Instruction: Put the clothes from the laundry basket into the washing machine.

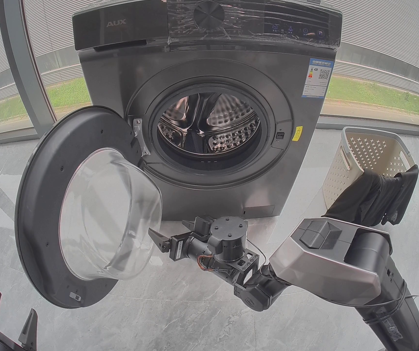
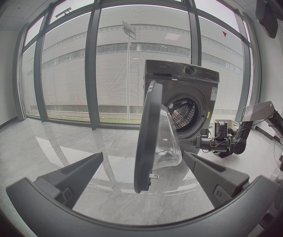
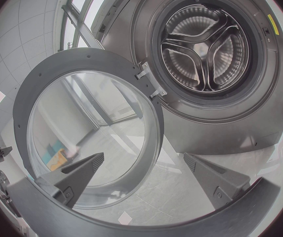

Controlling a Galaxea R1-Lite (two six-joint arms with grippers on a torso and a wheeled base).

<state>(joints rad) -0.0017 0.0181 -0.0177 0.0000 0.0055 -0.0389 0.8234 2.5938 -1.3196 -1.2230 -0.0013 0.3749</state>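
Observation:
The grey washing machine [image 1: 209, 123] stands with its round door [image 1: 87, 210] swung open to the left, and the steel drum [image 1: 208, 123] looks empty. A white laundry basket [image 1: 365, 154] sits on the floor to the machine's right, with dark clothes [image 1: 377, 196] draped over its front rim. My right gripper [image 1: 168, 227] hangs open and empty, low in front of the machine between the door and the cabinet. From its wrist, the right gripper [image 3: 143, 156] faces the door glass [image 3: 88, 129] and the drum [image 3: 204, 50]. My left gripper [image 1: 14, 302] is open and empty at the near left, facing the door's edge [image 2: 148, 139].
A glossy grey tiled floor [image 1: 194, 318] surrounds the machine, with open room in front. Tall windows [image 2: 115, 66] with dark frames run behind and to the left. The open door juts out over the floor left of the drum opening.

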